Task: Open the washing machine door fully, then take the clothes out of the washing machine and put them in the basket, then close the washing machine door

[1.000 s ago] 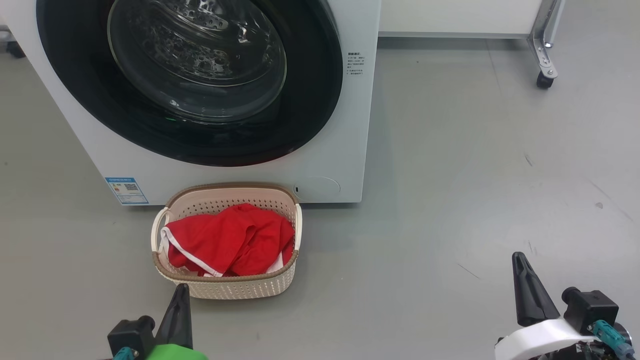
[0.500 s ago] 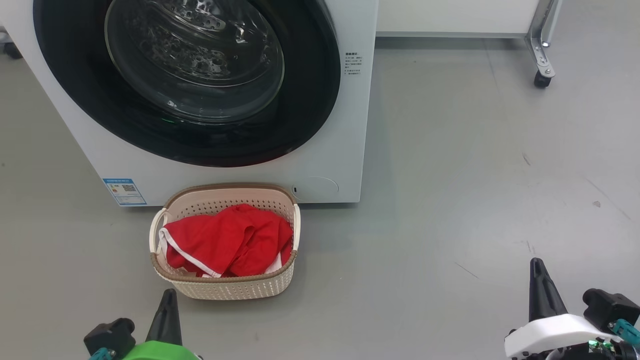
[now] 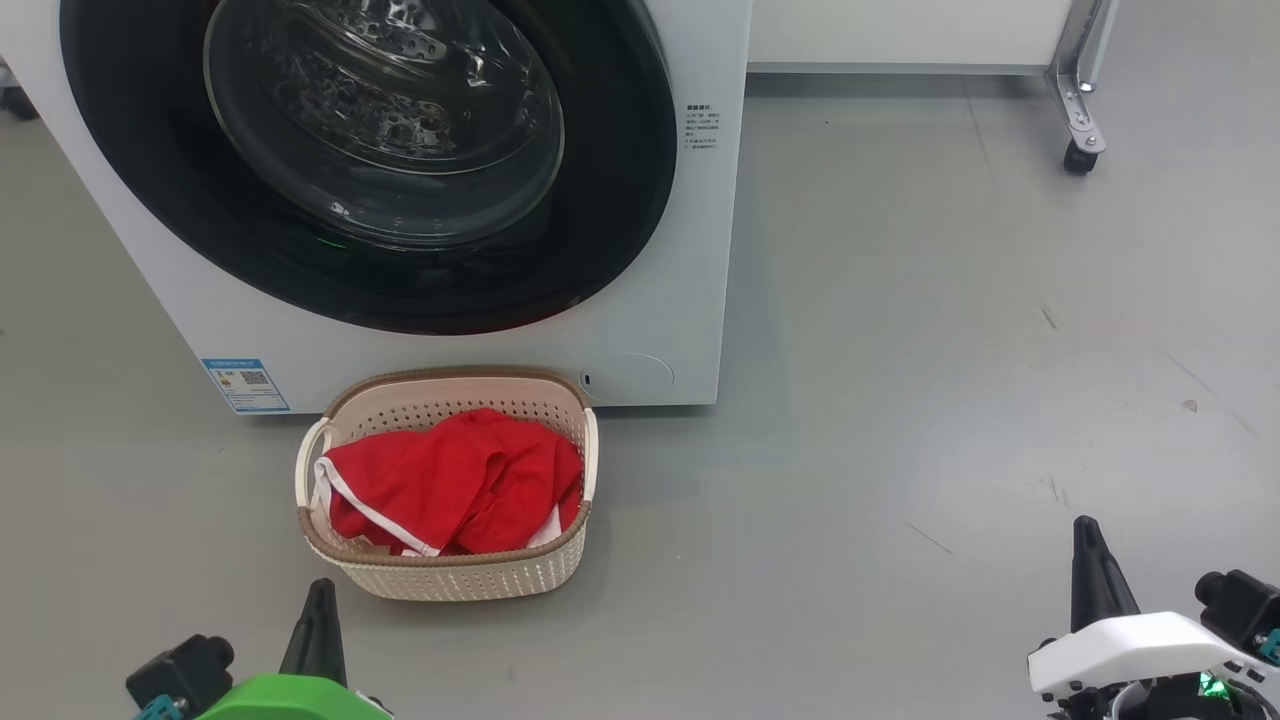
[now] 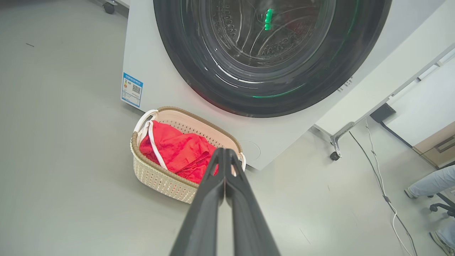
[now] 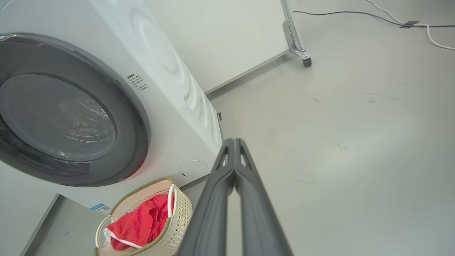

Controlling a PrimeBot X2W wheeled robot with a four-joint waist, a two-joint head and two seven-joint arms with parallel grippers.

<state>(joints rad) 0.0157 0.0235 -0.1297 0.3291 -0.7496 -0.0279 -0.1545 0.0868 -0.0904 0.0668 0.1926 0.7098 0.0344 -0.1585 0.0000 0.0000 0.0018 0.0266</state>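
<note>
This looks like a robotics lab or test room, not a home laundry. The washing machine [image 3: 680,250] stands by itself on a bare, smooth grey floor [image 3: 950,350] marked with scuffs and scratches. Behind the washing machine, to its right, is a white panel [image 3: 900,30] on a metal frame with a caster wheel [image 3: 1076,158]. Further right of the washing machine, loose cables [image 4: 376,160] trail across the floor, 1 held down with tape [image 5: 408,24]. Beyond them are a person's legs [image 4: 432,181], a wheeled chair base [image 4: 440,206] and a pale wood cabinet [image 4: 439,149].
</note>
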